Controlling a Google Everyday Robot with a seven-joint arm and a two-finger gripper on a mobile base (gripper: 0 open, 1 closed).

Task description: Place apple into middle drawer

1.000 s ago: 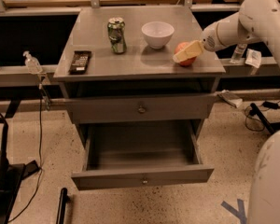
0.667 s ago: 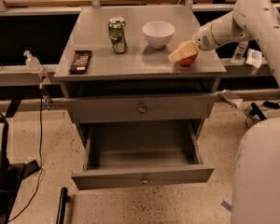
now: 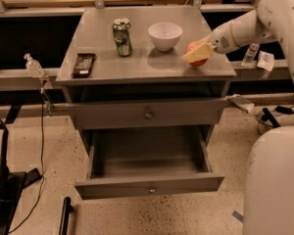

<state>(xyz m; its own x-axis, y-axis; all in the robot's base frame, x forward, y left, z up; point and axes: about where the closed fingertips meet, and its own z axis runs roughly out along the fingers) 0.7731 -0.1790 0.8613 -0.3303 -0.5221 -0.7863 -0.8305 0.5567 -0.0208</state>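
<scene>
The red-orange apple (image 3: pixel 198 60) sits on the grey cabinet top (image 3: pixel 137 65) near its right edge, just right of the white bowl. My gripper (image 3: pixel 199 53) reaches in from the right on the white arm and is right at the apple, covering part of its front. The middle drawer (image 3: pixel 149 184) is pulled out wide open below. Its inside shows nothing in it, and its small round knob faces me. The like knobbed drawer front (image 3: pixel 148 113) above it is shut.
A white bowl (image 3: pixel 165 35), a green can (image 3: pixel 122 36) and a dark wrapped bar are on the cabinet top. A clear bottle (image 3: pixel 33 65) stands on the left rail. Part of my white arm (image 3: pixel 277 180) fills the lower right. Cables lie on the floor.
My arm has shifted a little to the left while the gripper stays at the apple. The apple has stayed in the same spot on the top. The drawers have not moved.
</scene>
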